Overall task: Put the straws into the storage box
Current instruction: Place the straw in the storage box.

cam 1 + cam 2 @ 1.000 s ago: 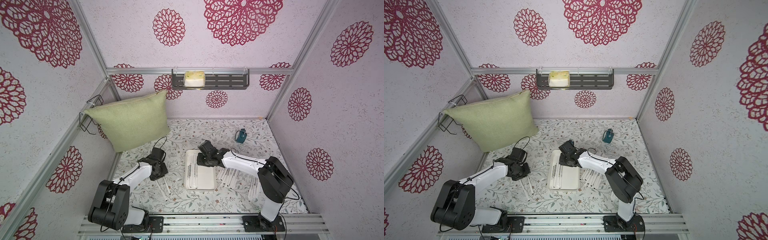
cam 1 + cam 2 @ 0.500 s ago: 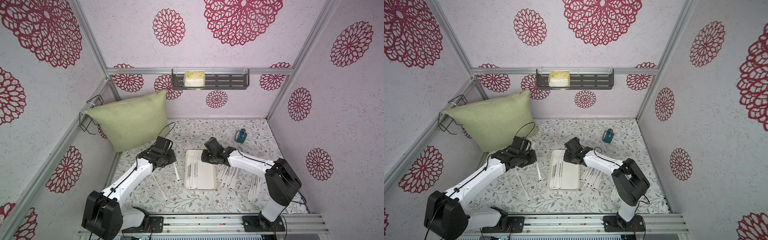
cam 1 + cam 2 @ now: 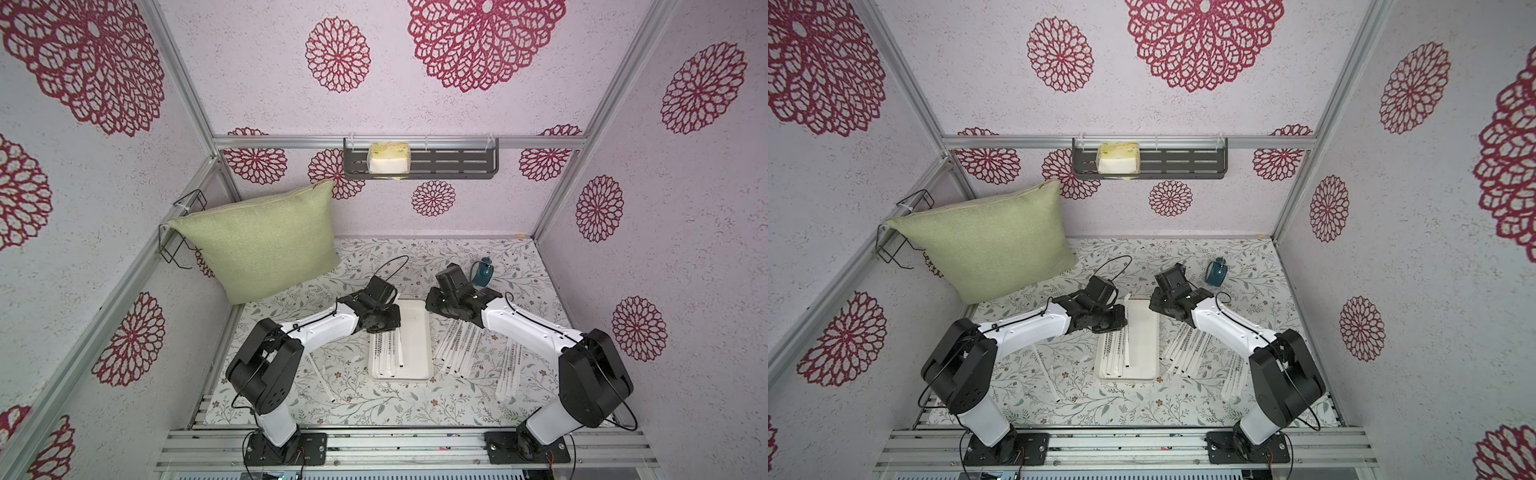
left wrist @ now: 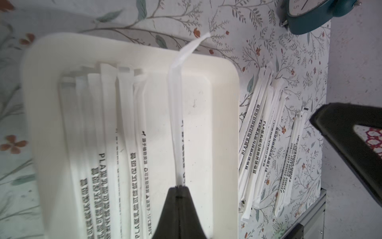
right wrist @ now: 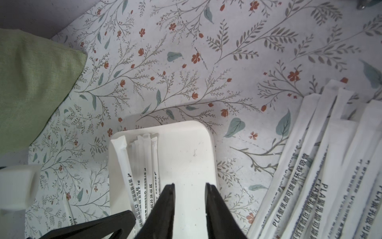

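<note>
The storage box [image 3: 415,340] is a shallow white tray in the middle of the table in both top views [image 3: 1144,340]. Several wrapped straws [image 3: 382,353] lie along its left side. My left gripper [image 3: 384,322] hangs over the box, shut on one straw [image 4: 175,124] that runs lengthwise above the tray floor. That straw's paper end sticks out past the far rim. My right gripper [image 5: 190,186] is open and empty over the box's far right corner. More straws [image 3: 461,349] lie fanned on the table right of the box, under the right arm. One lone straw [image 3: 322,376] lies left of it.
A green pillow [image 3: 266,241] leans at the back left, and a teal alarm clock [image 3: 482,272] stands behind the right gripper. A dark slotted wall shelf [image 3: 457,166] holds a pale packet. A wire rack [image 3: 183,232] hangs on the left wall.
My left arm has lifted a straw from the table left of the box and swung right, over the box. My right gripper has moved up and right, to the box's far right corner.
</note>
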Controlling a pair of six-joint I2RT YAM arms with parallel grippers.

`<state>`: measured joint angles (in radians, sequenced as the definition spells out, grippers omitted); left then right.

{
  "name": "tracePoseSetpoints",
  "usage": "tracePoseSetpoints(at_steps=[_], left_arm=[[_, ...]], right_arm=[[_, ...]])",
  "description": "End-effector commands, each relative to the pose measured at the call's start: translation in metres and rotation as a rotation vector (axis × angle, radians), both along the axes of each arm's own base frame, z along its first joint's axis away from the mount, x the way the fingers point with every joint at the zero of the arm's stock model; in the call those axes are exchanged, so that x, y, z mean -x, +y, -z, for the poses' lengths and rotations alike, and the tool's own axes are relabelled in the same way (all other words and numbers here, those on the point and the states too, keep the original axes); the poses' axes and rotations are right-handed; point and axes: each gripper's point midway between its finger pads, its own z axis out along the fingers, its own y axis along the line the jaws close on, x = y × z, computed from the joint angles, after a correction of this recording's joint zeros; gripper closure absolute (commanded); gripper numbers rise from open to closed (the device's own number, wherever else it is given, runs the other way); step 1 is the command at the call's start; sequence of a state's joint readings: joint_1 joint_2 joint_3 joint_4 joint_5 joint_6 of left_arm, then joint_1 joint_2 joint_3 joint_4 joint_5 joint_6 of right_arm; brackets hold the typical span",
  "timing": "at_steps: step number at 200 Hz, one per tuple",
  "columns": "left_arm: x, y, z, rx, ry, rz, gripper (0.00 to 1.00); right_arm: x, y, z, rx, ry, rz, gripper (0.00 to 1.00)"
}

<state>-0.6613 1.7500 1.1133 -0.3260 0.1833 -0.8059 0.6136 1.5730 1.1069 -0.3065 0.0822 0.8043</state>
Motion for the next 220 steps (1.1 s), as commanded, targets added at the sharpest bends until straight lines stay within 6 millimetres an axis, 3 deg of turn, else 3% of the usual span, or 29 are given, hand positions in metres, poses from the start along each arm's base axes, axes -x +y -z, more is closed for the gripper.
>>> tracePoseSetpoints(at_steps=[1,52,131,187,220], left_arm=[[-0.005,-0.018,-0.001,0.058,-0.021,0.023,1.0],[0.007,-0.006,0.032,-0.029,0.042,0.045,1.0],[0.024,0.003,0.045,-0.056,0.093,0.072,1.0],[0.012,0.007,0.047,-0.083,0.084,0.066,1.0],[0.01,0.009,0.042,-0.093,0.078,0.063,0.91]], right_arm=[[0.002,-0.002,-0.007,-0.001,-0.021,-0.007,0.68],[0.003,0.0,-0.003,-0.006,-0.015,-0.012,0.69],[0.002,0.008,0.003,-0.015,-0.006,-0.024,0.69],[0.004,0.008,0.002,-0.002,-0.004,-0.028,0.69],[0.004,0.008,0.001,-0.002,-0.008,-0.029,0.7]])
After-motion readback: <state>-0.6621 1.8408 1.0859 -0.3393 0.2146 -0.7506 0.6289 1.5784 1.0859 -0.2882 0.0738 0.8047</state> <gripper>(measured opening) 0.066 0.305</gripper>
